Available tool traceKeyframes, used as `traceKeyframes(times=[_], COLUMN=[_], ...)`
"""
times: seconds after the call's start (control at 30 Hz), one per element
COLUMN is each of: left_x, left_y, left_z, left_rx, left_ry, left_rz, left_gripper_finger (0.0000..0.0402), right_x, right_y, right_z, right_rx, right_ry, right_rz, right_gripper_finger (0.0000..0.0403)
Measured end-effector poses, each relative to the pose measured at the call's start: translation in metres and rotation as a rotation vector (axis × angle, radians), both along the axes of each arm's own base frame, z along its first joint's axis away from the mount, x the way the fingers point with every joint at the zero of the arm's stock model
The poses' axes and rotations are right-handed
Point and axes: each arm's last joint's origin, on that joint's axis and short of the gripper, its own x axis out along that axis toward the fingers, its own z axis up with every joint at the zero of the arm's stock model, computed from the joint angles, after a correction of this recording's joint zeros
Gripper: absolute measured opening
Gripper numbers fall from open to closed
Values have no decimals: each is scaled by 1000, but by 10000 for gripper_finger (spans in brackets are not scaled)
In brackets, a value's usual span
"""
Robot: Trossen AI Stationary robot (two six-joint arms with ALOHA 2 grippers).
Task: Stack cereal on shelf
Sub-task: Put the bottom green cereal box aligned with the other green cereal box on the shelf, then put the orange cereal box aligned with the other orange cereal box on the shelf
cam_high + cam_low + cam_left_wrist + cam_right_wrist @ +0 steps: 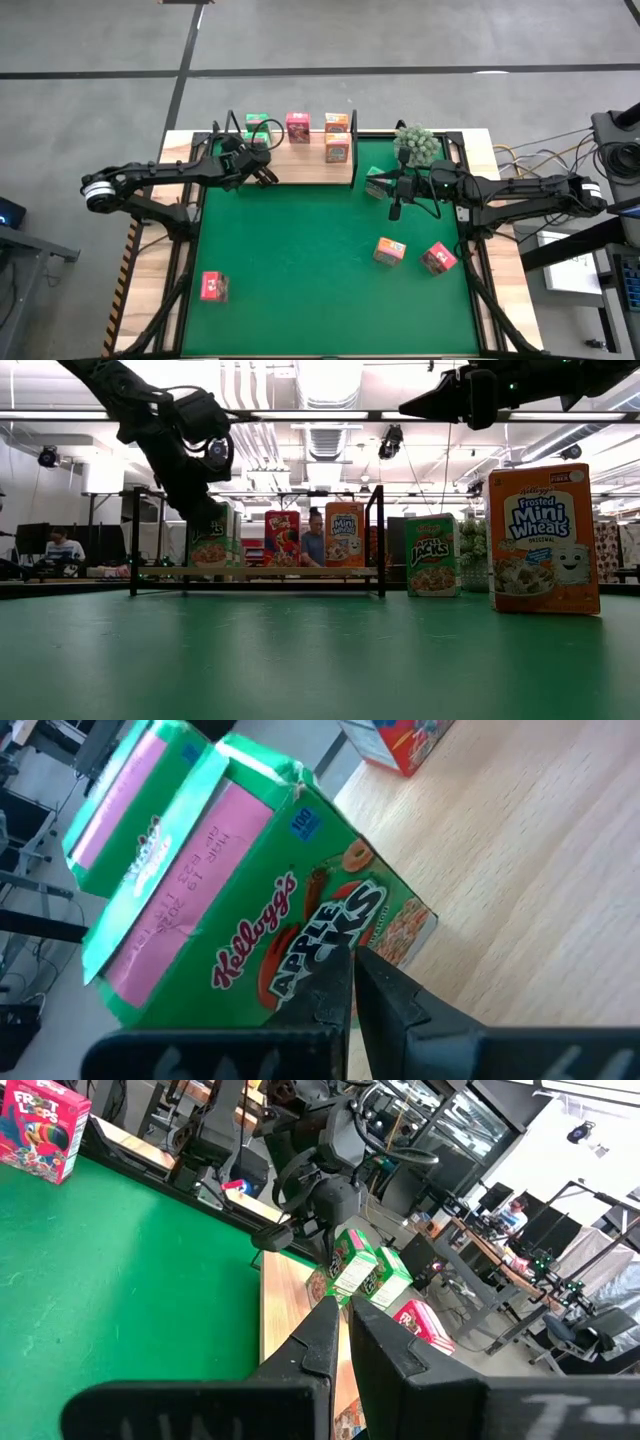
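The worktop (180, 150) is pale wood under a flat green mat (320, 270), and along its far edge sits the shelf (300, 165), a plain light flat board with thin black wire brackets at each end. On the shelf stand small glossy printed cardboard cereal boxes: two green boxes (257, 124) at the left end, a pink-red box (298, 126) and two orange boxes (337, 150). Off the shelf, a green box (377, 185) stands on the mat near the bushy plant (416, 144), an orange box (390, 251) and a pink-red box (439, 258) lie toward the right, and another pink-red box (213, 286) lies well apart at the near left. The left tool (352, 982) is at the shelf's left end, its fingers closed and empty just beside the green boxes. The right tool (343, 1330) hovers closed above the mat beside the loose green box. Judging by this, shelving is about half done; the next move calls for opening a tool, lowering over a loose box and gripping its flat sides squarely.
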Motion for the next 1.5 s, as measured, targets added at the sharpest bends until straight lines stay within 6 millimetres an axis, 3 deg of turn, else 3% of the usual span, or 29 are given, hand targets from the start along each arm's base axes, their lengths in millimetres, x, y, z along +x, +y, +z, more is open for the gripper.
traceKeyframes(times=[0.37, 0.6, 0.77, 0.9, 1.07, 1.27, 1.5], left_x=[10, 18, 9, -1, -11, -19, -28], left_y=[-29, -82, -122, -143, -152, -150, -148], left_z=[44, 80, 98, 106, 114, 118, 121], left_rx=[5, 31, 15, 3, 22, 112, 161], left_ry=[-75, -189, -303, -350, -371, -329, -406], left_rz=[-102, -377, -592, -693, -763, -834, -848], left_gripper_finger=[0, 0, 0, 0, 0, 0, 0], right_x=[0, 0, 0, 0, 0, 2, 4], right_y=[0, 0, 0, 0, 0, 11, 26], right_z=[0, 2, 2, 2, 5, 10, 18], right_rx=[1, 23, 49, 101, 221, 336, 419], right_ry=[-1, -21, -31, -45, -97, -158, -187], right_rz=[0, -1, -2, -5, -4, 75, 149], right_gripper_finger=[18, 18, 18, 18, 18, 18, 18])
